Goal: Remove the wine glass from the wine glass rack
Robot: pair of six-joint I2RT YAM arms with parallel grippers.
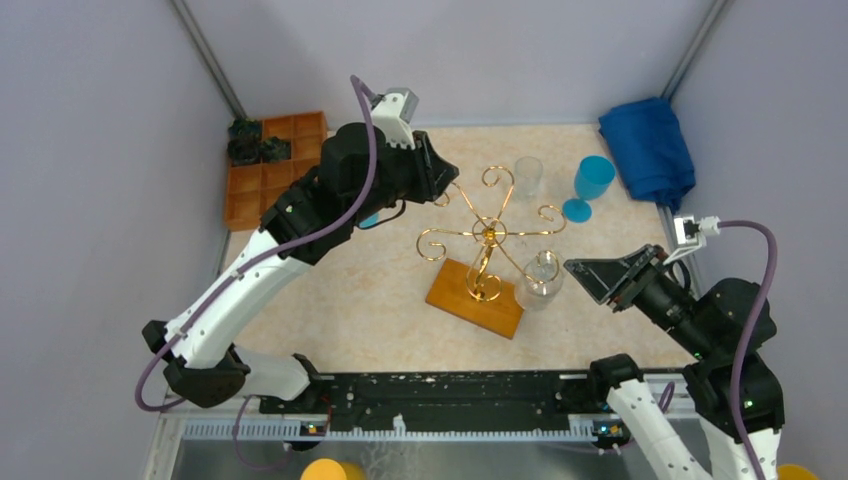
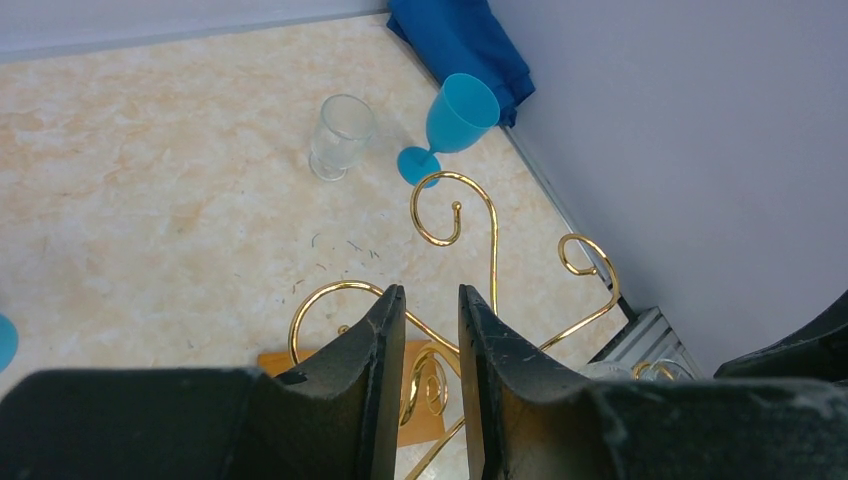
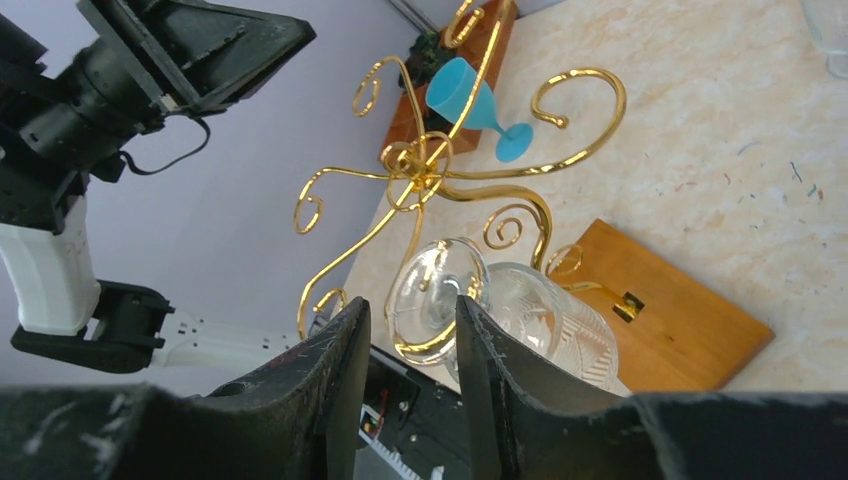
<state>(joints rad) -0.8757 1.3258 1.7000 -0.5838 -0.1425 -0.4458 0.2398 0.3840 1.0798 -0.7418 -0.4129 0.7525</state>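
Right wrist view: half-open right fingers [image 3: 330, 390] hold nothing, wine glass [image 3: 545, 335] hanging just beyond their tips.

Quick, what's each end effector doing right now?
Left end effector: narrowly open, empty.
Right end effector: narrowly open, wine glass just ahead, not held.

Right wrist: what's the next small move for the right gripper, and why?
Probably ease the right gripper forward until its jaws straddle the stem of the glass. The glass hangs by its foot on the rack just ahead of it, and the jaws stand open with nothing between them.
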